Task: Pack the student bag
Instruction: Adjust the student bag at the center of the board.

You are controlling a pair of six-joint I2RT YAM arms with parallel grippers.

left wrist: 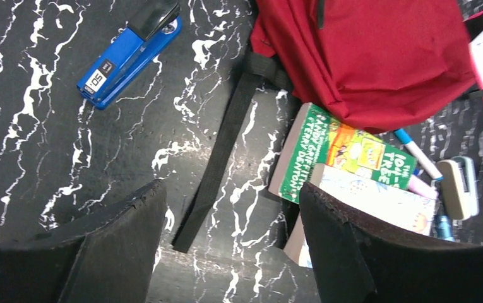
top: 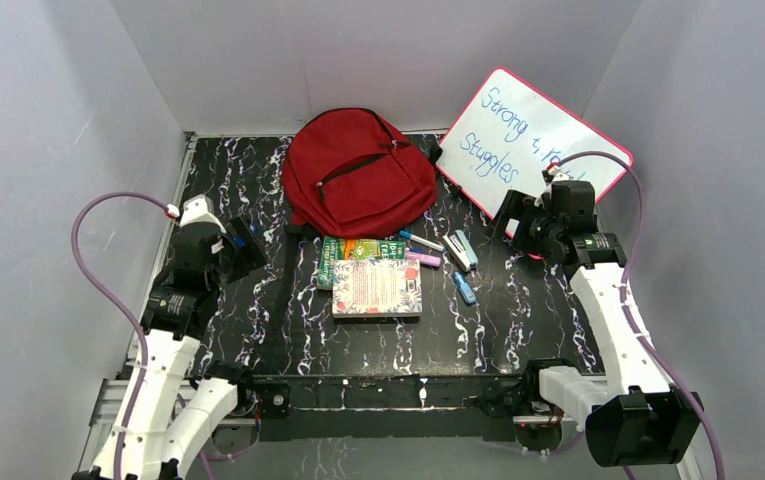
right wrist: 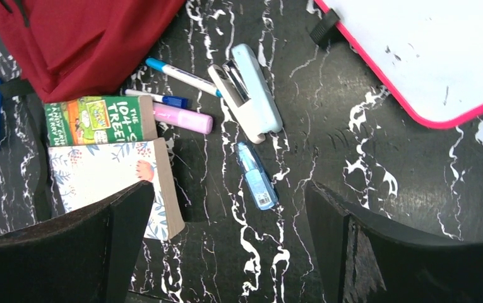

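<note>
Open table point(left wrist: 68, 158) lies below the left pincer point(left wrist: 231, 202), crossed by a black strap point(left wrist: 220, 151) between its spread fingers, with stacked books point(left wrist: 346, 148) crowding its right. Beneath the right pincer point(right wrist: 229, 202), a small blue item point(right wrist: 256, 183) lies just ahead of the gap; a whiteboard point(right wrist: 428, 57) blocks ahead-right.

The student bag point(top: 358, 180) is red, the table point(top: 518, 330) black with white veins, the stapler point(left wrist: 128, 53) blue, the whiteboard point(top: 543, 135) pink-edged.
</note>
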